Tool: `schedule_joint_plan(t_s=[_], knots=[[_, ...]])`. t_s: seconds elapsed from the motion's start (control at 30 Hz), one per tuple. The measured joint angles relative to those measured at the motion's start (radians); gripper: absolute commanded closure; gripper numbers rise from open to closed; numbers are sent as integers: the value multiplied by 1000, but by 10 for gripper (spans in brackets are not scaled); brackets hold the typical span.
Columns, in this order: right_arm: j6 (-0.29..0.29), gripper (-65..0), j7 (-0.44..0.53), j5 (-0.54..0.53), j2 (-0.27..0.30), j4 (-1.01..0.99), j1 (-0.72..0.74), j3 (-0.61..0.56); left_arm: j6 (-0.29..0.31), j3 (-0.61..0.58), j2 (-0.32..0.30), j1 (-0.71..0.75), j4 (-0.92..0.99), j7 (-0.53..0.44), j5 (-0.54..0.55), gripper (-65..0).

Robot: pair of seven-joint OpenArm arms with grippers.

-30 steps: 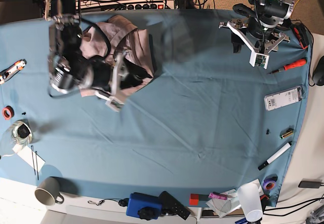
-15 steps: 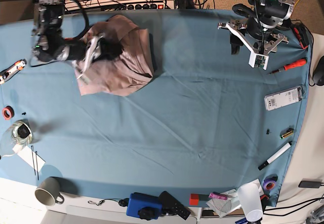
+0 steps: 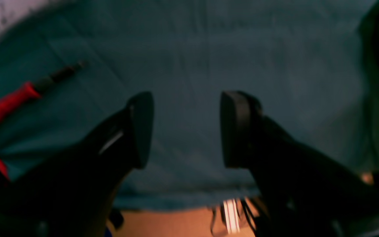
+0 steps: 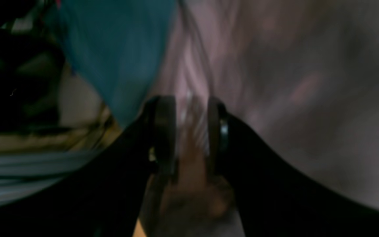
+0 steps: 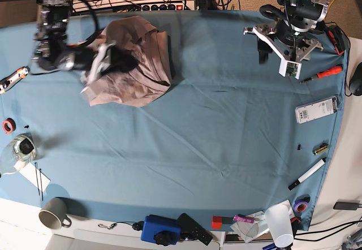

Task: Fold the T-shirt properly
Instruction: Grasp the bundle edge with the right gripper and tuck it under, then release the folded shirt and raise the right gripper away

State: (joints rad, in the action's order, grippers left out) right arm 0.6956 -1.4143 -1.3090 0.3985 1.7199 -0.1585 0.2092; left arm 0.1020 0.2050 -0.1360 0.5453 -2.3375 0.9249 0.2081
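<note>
The pink-beige T-shirt (image 5: 141, 63) lies bunched in a heap at the back left of the blue table cloth (image 5: 215, 125). My right gripper (image 5: 107, 62) hovers above the heap's left side. In the right wrist view its fingers (image 4: 164, 131) stand close together with nothing pinched between them. My left gripper (image 3: 186, 128) hangs open over bare blue cloth at the back right, nothing between its pads, far from the shirt. Its arm (image 5: 297, 26) shows in the base view.
A red screwdriver (image 5: 328, 72) lies just right of the left arm, with a white box (image 5: 315, 110) and a marker (image 5: 307, 174) farther down that edge. A mug (image 5: 54, 213), a blue device (image 5: 160, 229) and a white cup (image 5: 280, 224) line the front edge. Small tools sit at the left edge.
My right arm swung from the shirt's front up to its back left side, taking no fabric with it; the heap has stayed much as it was. The left arm has barely moved.
</note>
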Motion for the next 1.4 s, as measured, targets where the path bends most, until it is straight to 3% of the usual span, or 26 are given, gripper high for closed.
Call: schedule_joint_plan(t_s=[0.1, 0.17, 0.2, 0.23, 0.37, 0.47, 0.6, 0.83, 1.03, 1.4], knots=[[1, -150, 0, 0, 0, 94, 23, 99, 0, 0, 0, 0, 0, -75, -27, -143], [1, -76, -3, 3, -2, 128, 35, 142, -1, 0, 0, -1, 0, -101, -32, -28], [1, -27, 0, 13, -3, 139, 40, 158, -1, 0, 0, 0, 0, -99, -34, 0], [2, 0, 2, 31, -3, 148, 42, 168, -1, 0, 0, 0, 0, -87, -35, 0], [1, 0, 0, 130, -3, 150, 15, 174, -3, -1, 0, 7, 0, -34, -121, 0], [1, 0, -2, 183, -3, 150, -20, 174, -83, 0, -6, 19, 0, -12, -193, 0], [1, 0, -3, 237, -4, 209, -88, 185, -101, 0, -37, 56, 0, 38, -217, 0], [2, 0, 1, 291, -85, 483, -278, 341, -101, 0, -58, 120, 0, 86, -223, 0], [2, 0, 1, 289, -156, 544, -439, 482, -101, 0, -58, 176, 0, 119, -225, 0], [2, 0, 3, 357, -166, 543, -650, 533, -101, 13, -59, 290, 2, 114, -271, 0]])
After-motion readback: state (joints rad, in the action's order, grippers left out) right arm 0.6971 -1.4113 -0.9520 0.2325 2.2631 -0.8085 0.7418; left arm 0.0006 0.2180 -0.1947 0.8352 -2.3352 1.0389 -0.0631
